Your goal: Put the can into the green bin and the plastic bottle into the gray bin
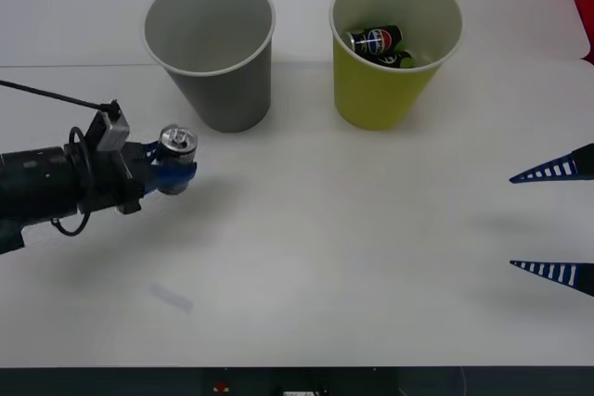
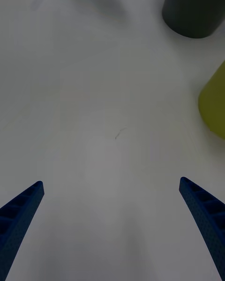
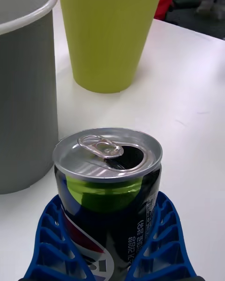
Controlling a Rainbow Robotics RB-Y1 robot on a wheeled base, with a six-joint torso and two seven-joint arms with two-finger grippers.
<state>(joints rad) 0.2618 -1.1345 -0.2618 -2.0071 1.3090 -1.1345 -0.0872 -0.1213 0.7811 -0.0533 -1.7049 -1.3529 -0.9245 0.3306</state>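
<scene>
The left end effector [image 1: 174,172] is clamped on the can [image 1: 178,143] near the worktop's left edge, just before the gray bin [image 1: 212,48]; drifting there, not the green bin [image 1: 393,46], would misplace it.

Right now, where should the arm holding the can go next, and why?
Probably lift it and carry it toward the green bin. The left gripper is shut on the can, upright near the gray bin, which is the wrong bin for it. The green bin stands farther right, past the gray one. The right gripper waits open at the table's right.
</scene>
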